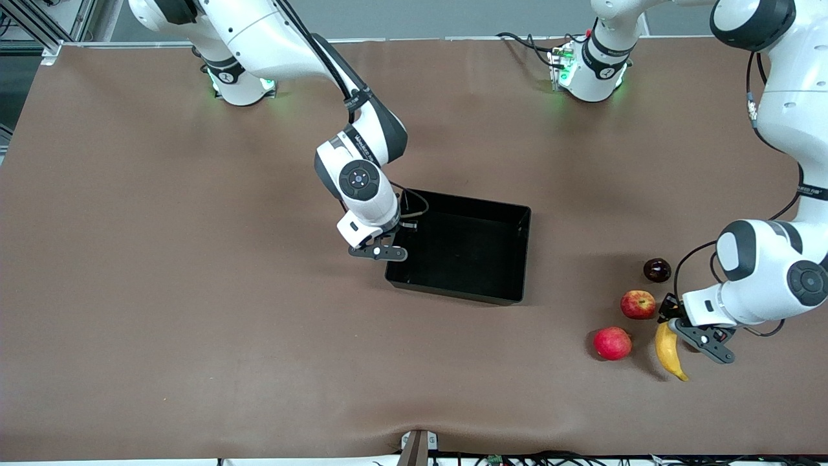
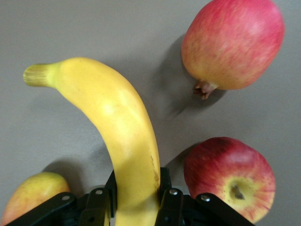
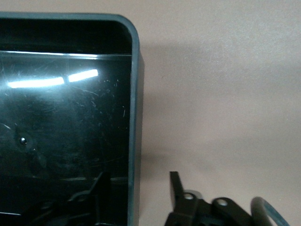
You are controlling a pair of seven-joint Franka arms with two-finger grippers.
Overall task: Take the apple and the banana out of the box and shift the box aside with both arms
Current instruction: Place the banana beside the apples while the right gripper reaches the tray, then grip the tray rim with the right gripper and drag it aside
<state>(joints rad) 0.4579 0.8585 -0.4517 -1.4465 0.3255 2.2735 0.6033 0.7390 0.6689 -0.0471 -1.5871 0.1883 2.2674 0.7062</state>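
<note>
- The shallow rectangular glossy black plastic tray sits on the brown table near its middle, and is the landmark for every place below.
- The right hand is at the tray's wall on the side toward the right arm's end of the table. In the right wrist view the tray shows one finger inside that wall and the other finger outside it, so the right hand straddles the wall with its fingers parted. Whether the pads press the wall I cannot tell.
- The left hand is well away from the tray, toward the left arm's end of the table, low over the fruit.
- In the left wrist view the left hand is clenched on the long curved yellow banana, a finger on each side of the fruit's lower end.
- The banana is held above the table, nearer to the front camera than the tray.
- The small round red apple with yellowish patches lies just beside the banana, on its tray side; the apple is close to the hand's finger.
- A uniformly pink-red round fruit lies near the banana too, nearer to the front camera than the apple.
- A small dark round fruit lies farther from the camera than the apple.
</note>
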